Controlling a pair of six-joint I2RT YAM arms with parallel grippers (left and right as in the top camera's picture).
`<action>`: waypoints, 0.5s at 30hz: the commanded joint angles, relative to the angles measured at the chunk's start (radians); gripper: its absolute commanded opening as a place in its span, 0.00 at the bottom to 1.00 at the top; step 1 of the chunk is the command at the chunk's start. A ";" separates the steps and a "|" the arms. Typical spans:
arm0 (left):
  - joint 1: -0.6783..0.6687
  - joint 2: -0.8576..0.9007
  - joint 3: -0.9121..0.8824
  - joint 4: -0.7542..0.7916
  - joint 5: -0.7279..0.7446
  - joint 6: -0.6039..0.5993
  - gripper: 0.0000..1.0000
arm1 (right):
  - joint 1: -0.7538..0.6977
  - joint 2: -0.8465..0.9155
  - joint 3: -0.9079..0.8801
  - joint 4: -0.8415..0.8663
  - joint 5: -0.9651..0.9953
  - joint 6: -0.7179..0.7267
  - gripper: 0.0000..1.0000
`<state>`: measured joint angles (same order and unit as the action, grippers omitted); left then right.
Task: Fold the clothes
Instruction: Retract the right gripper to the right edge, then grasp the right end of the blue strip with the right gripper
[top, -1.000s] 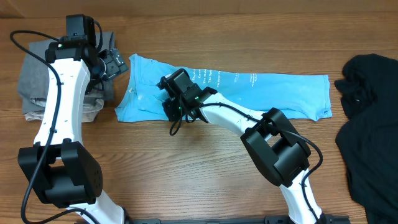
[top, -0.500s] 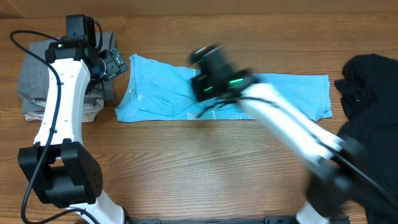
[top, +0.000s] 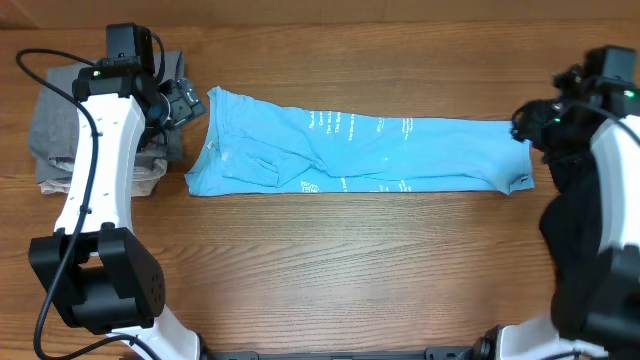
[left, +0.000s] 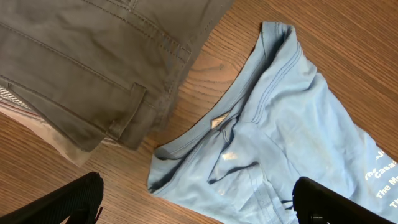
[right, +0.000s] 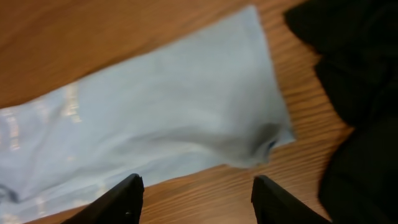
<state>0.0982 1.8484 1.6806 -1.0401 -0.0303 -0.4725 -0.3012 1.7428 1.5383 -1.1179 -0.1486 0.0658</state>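
**On the wooden table, a blue shirt lies stretched out and both grippers are empty**

On the table, the black garment lies crumpled at the right edge. The light blue T-shirt lies folded in a long band across the middle. Grey trousers lie on a beige garment at far left. The left gripper hangs wide open over the collar, holding nothing. The right gripper is parted and empty above the shirt's right end. The white lettering is mostly too small to read; "The" shows at the edge of the left wrist view.

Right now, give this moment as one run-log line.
T-shirt: long strip, flat | black garment: heaped, right side | left jaws: open, empty | right jaws: open, empty
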 joint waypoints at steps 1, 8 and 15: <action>-0.004 -0.025 0.023 0.001 -0.003 -0.011 1.00 | -0.056 0.083 -0.010 0.025 -0.036 -0.081 0.61; -0.004 -0.025 0.023 0.001 -0.003 -0.011 1.00 | -0.076 0.278 -0.010 0.078 0.011 -0.127 0.61; -0.004 -0.025 0.023 0.001 -0.003 -0.011 1.00 | -0.076 0.378 -0.013 0.133 0.089 -0.142 0.61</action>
<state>0.0982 1.8484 1.6806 -1.0401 -0.0307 -0.4725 -0.3782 2.1162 1.5311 -0.9920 -0.0910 -0.0505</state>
